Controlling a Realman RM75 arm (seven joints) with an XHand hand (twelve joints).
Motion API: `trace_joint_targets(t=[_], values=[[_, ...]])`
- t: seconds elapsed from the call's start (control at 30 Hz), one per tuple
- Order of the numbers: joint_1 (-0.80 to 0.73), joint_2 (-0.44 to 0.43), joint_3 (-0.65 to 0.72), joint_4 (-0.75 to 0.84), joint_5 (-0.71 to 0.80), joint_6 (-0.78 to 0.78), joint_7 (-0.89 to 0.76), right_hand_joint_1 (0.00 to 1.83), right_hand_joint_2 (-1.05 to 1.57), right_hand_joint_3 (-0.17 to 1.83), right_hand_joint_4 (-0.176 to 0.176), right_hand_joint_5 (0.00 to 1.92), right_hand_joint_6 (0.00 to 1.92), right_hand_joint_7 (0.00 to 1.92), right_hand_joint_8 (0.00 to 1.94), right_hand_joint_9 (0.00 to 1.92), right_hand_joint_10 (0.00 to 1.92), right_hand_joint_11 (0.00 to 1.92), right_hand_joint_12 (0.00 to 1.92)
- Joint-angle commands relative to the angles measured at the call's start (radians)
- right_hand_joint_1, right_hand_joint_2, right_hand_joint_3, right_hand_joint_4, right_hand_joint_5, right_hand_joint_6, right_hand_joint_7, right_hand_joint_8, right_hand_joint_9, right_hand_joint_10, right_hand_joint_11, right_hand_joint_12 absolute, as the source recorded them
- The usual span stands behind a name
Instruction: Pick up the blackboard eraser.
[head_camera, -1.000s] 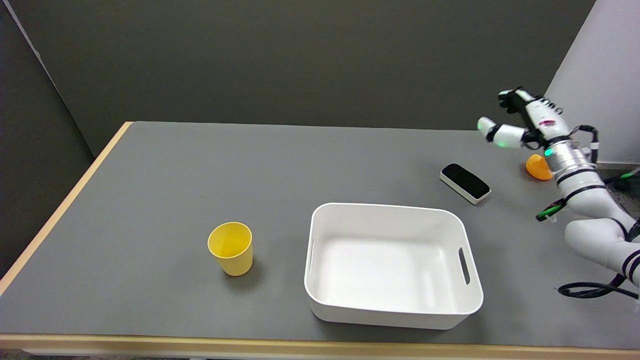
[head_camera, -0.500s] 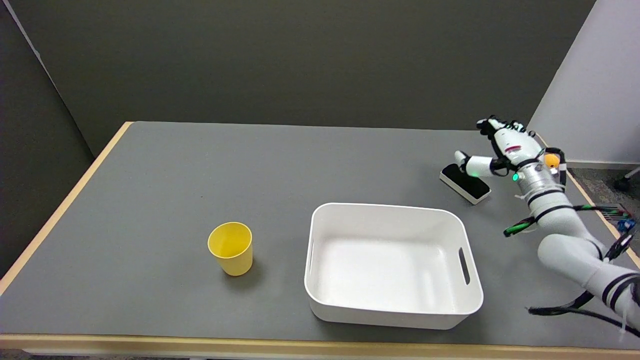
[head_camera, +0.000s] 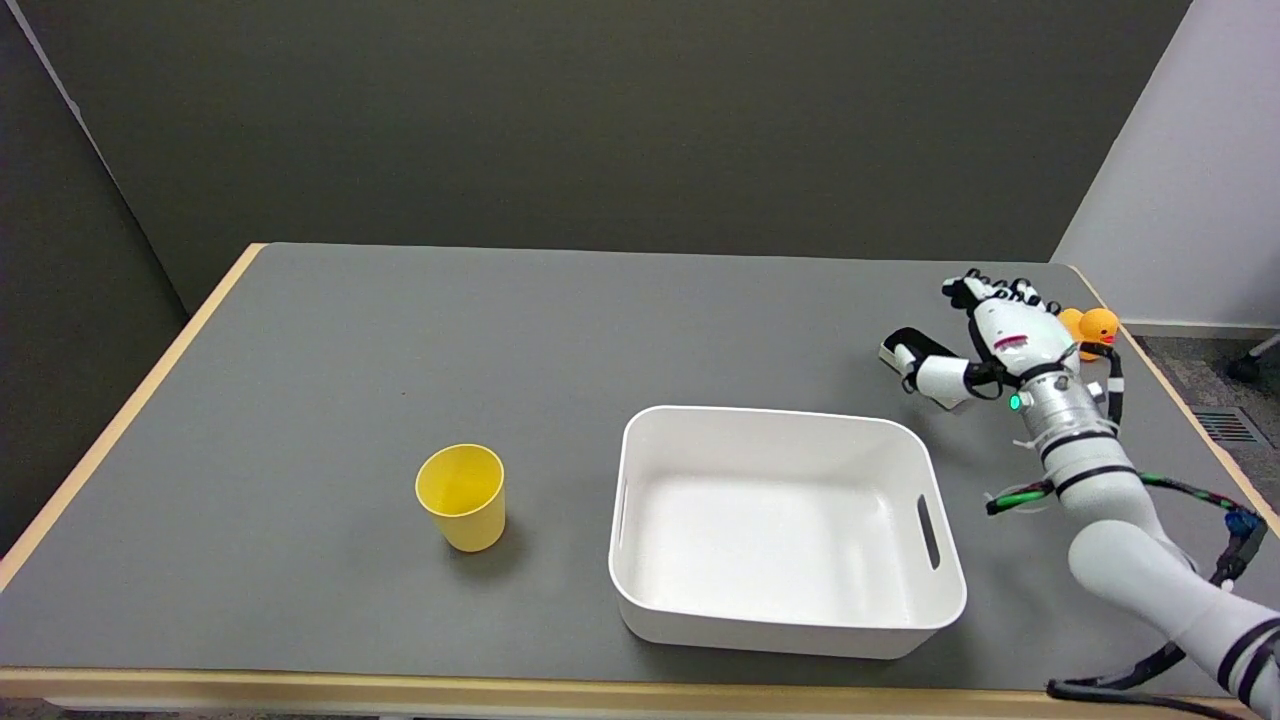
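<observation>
Now the right hand (head_camera: 995, 335) sits over the blackboard eraser (head_camera: 912, 345) at the bench's (head_camera: 500, 330) far right, fingers apart and not yet clamped (thumb nearside), so next it should close and lift.

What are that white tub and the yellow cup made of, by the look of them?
Tub: probably moulded plastic, smooth and slightly glossy, with rounded corners and cut-out handle slots. Cup: likely plastic too, a matte, even yellow with a thin rim.
</observation>
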Motion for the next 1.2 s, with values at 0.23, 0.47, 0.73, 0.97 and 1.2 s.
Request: trace_joint_targets(t=[0.23, 0.47, 0.73, 0.97, 1.2], values=[[-0.050, 0.004, -0.105, 0.049, 0.228, 0.038, -0.195, 0.52, 0.66, 0.80, -0.147, 0.20, 0.43, 0.31, 0.60, 0.22, 1.00, 0.00, 1.22], [0.018, 0.028, -0.114, 0.008, 0.224, -0.031, -0.192, 0.53, 0.67, 0.81, -0.144, 0.21, 0.45, 0.34, 0.60, 0.23, 1.00, 0.00, 1.23], [0.041, 0.024, -0.114, -0.038, 0.226, -0.035, -0.188, 0.54, 0.67, 0.81, -0.137, 0.23, 0.46, 0.36, 0.60, 0.25, 1.00, 0.01, 1.23], [0.043, 0.010, -0.114, -0.055, 0.228, -0.031, -0.188, 0.55, 0.67, 0.82, -0.131, 0.23, 0.46, 0.36, 0.58, 0.25, 0.99, 0.01, 1.23], [0.043, 0.010, -0.114, -0.054, 0.228, -0.022, -0.188, 0.55, 0.67, 0.82, -0.128, 0.23, 0.46, 0.36, 0.58, 0.25, 0.98, 0.01, 1.23]])
